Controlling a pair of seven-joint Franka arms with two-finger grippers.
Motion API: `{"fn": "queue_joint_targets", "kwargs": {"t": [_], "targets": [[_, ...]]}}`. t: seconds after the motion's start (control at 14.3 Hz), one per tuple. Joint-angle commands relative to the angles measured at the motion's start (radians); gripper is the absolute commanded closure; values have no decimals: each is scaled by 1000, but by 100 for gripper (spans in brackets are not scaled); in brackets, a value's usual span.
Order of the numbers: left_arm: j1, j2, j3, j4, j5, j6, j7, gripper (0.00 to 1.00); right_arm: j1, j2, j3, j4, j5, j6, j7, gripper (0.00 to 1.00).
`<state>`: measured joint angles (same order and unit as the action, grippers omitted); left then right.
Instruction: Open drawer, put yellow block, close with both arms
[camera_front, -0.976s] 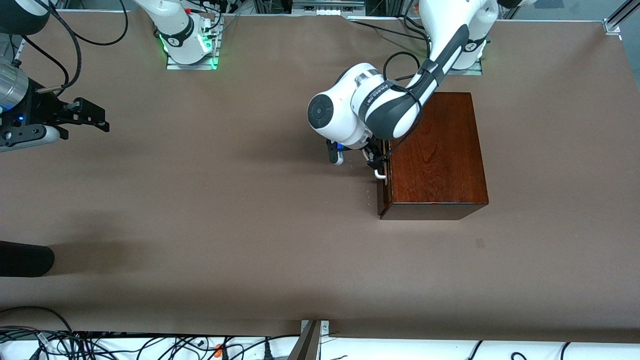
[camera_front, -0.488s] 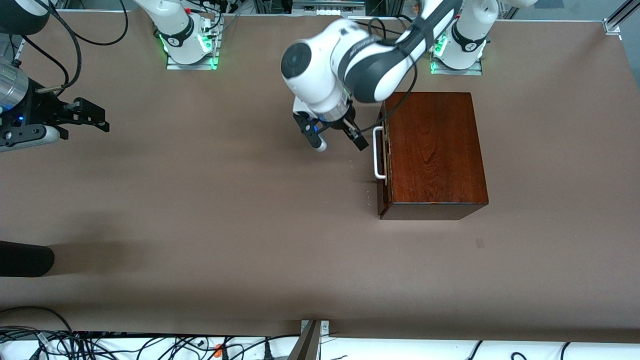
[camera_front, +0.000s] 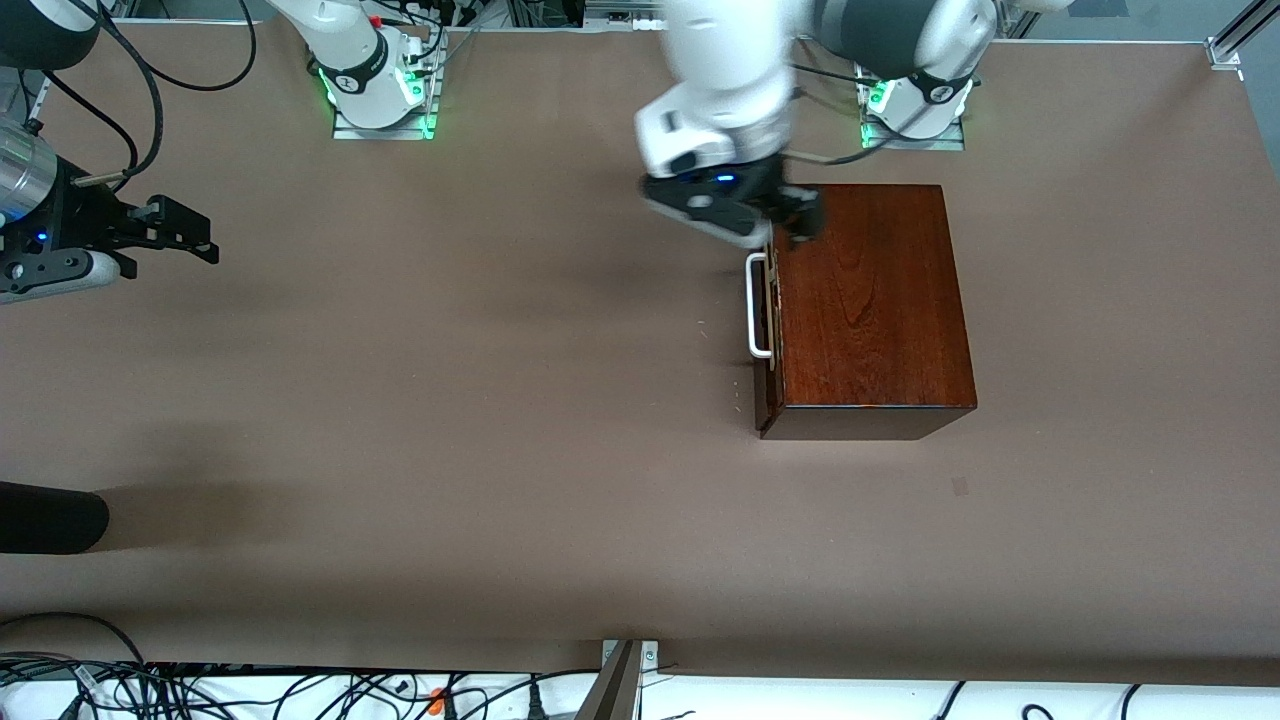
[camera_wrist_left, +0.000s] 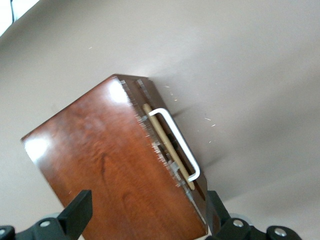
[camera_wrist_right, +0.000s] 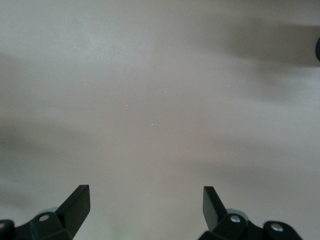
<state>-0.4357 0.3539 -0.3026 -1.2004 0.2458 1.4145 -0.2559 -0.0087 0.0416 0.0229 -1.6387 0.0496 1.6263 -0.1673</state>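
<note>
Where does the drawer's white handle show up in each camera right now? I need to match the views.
Front view: white handle on the box's side that faces the right arm's end of the table.
Left wrist view: white handle near the middle, running slantwise along the box edge.
Right wrist view: not in it, only bare table.
Shared landmark: reddish-brown box.

A glossy reddish-brown wooden box (camera_front: 870, 300) with a smooth white bar handle (camera_front: 755, 305) sits right of centre on the matt brown bench (camera_front: 450, 400).

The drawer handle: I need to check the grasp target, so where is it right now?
In the front view, the white handle sits on the drawer front of the wooden box, facing the right arm's end, with the open left gripper above it.
</note>
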Motion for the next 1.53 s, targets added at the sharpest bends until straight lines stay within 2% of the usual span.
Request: {"fn": "queue_joint_targets", "kwargs": {"t": [0.0, 0.21, 0.35, 0.56, 0.77, 1.12, 1.46], "targets": [[150, -96, -13, -51, -98, -29, -13, 0, -10, -9, 8, -3, 6, -9, -6, 0], [291, -160, -1, -94, -216, -57, -2, 0, -10, -9, 8, -3, 6, -9, -6, 0], [368, -197, 3, -134, -232, -55, 4, 0, -10, -9, 8, -3, 6, -9, -6, 0], [376, -222, 95, -163, -232, -51, 10, 0, -10, -9, 8, -3, 6, -9, -6, 0], [374, -251, 183, -200, -234, -36, 124, 0, -10, -9, 8, -3, 6, -9, -6, 0], [374, -329, 295, -349, -276, 66, 228, 0, -10, -9, 8, -3, 6, -9, -6, 0], [376, -323, 298, -349, -276, 66, 222, 0, -10, -9, 8, -3, 6, -9, -6, 0]]}}
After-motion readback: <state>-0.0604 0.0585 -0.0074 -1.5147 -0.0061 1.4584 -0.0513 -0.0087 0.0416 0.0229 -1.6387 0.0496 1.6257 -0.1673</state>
